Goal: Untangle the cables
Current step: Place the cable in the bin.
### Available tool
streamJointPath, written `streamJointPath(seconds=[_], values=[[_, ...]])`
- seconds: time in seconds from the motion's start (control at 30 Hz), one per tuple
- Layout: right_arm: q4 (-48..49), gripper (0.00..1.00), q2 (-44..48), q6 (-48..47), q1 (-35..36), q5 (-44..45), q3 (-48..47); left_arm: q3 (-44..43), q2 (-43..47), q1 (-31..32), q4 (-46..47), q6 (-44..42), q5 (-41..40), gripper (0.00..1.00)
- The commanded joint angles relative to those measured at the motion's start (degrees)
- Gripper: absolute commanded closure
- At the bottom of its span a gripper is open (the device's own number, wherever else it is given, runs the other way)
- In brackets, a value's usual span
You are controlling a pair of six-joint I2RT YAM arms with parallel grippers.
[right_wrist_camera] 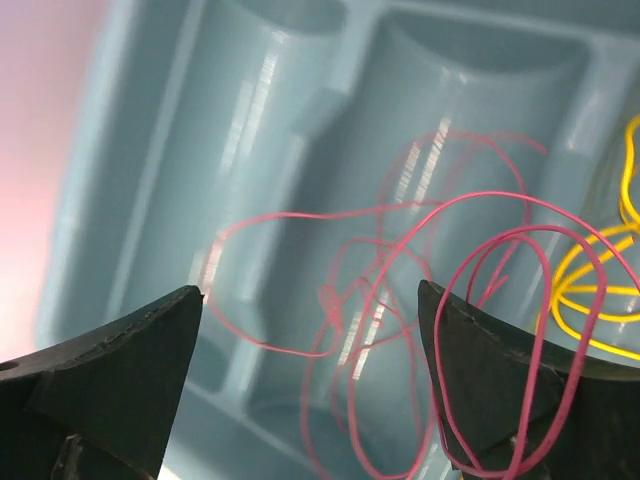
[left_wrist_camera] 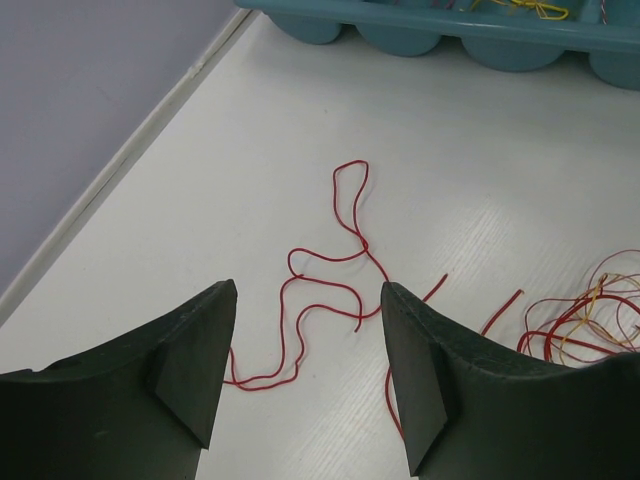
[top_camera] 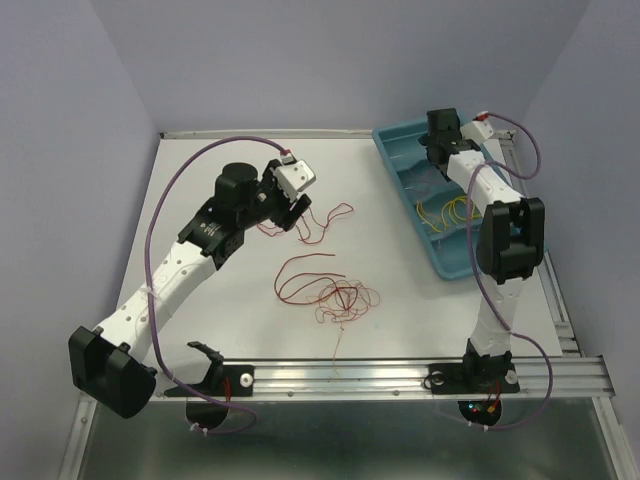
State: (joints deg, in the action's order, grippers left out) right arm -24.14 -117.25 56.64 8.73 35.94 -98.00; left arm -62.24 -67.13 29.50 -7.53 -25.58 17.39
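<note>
Currently, left claw [left_wrist_camera: 308, 300] gapes over a thin curly red wire [left_wrist_camera: 335, 258]; right claw [right_wrist_camera: 310, 290], also spread, hangs over a teal plastic tray [top_camera: 452, 268]

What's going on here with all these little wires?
A two-armed robot is working through a tangle of thin red and orange cables in the middle of the table. The right tool stands open over a blue tray, above a pinkish-red cable lying inside; yellow cables lie beside it. The left tool, open, hovers over a loose red cable.
</note>
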Motion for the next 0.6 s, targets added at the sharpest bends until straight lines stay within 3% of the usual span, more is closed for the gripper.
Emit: streamJointPath(seconds=[0.0,0.17,0.33,0.57], values=[[-5.48,0.05,1.15,-5.92,0.41,0.18,-8.61,0.19,-0.19,-0.05,1.82,-0.52,0.45,0.29],[-7.14,0.05,-3.24,-10.59,-0.73,-5.08,-16.78,0.01,-0.45,-0.05,1.55,-0.52,0.46,0.29],[-16.35,0.05,-10.18,-1.38,-1.52,-5.80,-22.75,-0.08,-0.54,-0.14,1.29,-0.61,0.45,0.29],[-21.91,0.03,-12.04,11.55,-2.49,-19.41,-24.79,-0.16,-0.98,-0.14,1.03,-0.87,0.89,0.29]])
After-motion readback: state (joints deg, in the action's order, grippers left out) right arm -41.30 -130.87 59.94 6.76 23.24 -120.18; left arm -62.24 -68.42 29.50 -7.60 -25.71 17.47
